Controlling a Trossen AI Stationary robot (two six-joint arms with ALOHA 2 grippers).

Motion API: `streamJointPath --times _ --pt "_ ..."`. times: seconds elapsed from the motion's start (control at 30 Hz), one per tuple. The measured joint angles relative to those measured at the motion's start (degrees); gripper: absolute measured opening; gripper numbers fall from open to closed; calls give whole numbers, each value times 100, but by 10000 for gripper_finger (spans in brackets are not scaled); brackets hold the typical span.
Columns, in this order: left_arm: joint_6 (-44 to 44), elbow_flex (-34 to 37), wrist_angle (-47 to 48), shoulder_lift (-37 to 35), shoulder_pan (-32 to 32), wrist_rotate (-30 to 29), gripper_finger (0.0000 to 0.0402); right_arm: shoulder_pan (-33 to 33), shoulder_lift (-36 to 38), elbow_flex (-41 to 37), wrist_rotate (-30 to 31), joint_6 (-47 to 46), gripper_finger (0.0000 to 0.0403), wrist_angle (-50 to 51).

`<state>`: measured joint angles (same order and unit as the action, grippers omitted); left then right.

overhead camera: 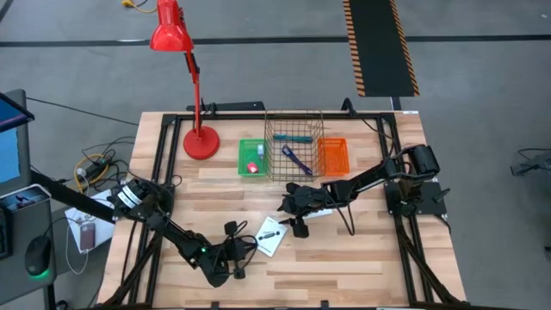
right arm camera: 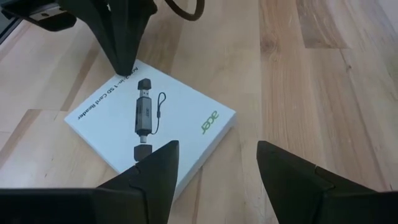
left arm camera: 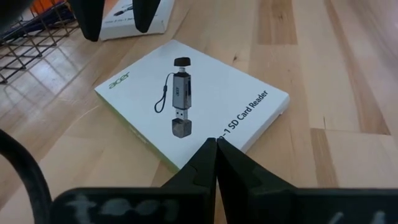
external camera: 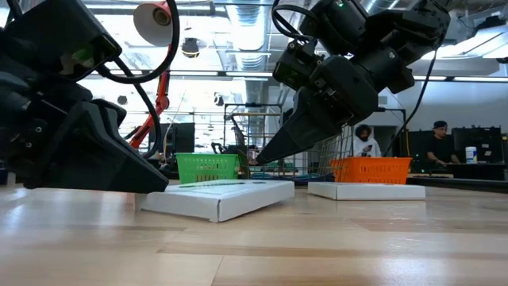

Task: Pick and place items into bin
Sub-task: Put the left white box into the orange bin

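Note:
A white card box [left arm camera: 193, 99] printed with a dark card reader lies flat on the wooden table [overhead camera: 362, 258], near the middle of its front half [overhead camera: 271, 234]. My left gripper [left arm camera: 216, 148] is shut, its tips at the box's edge on the near-left side. My right gripper [right arm camera: 217, 163] hangs open above the box's far-right corner, clear of it. A second white box [external camera: 365, 191] lies flat under the right arm. In the wire basket [overhead camera: 295, 155] lie a teal marker [overhead camera: 291, 136] and a blue-purple strap [overhead camera: 297, 160]. My left gripper sets its shut fingertips [right arm camera: 124, 67] on the box's edge beside the "SD Card Reader" print [left arm camera: 245, 115], slanting down from the table's near-left side. The box lies on the table.
A green basket [overhead camera: 252, 157] with a small red block, the wire basket and an orange basket [overhead camera: 333, 157] stand in a row at the table's far middle. A red desk lamp [overhead camera: 200, 138] stands left of them. Bare wood lies near the front right.

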<state>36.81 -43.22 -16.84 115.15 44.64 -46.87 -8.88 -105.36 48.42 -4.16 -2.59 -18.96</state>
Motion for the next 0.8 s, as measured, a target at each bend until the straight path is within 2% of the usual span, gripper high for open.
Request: streamJointPath --times 0.8 --pt "344 0 16 2 129 -26 0 0 0 0 0 -4 222 4"
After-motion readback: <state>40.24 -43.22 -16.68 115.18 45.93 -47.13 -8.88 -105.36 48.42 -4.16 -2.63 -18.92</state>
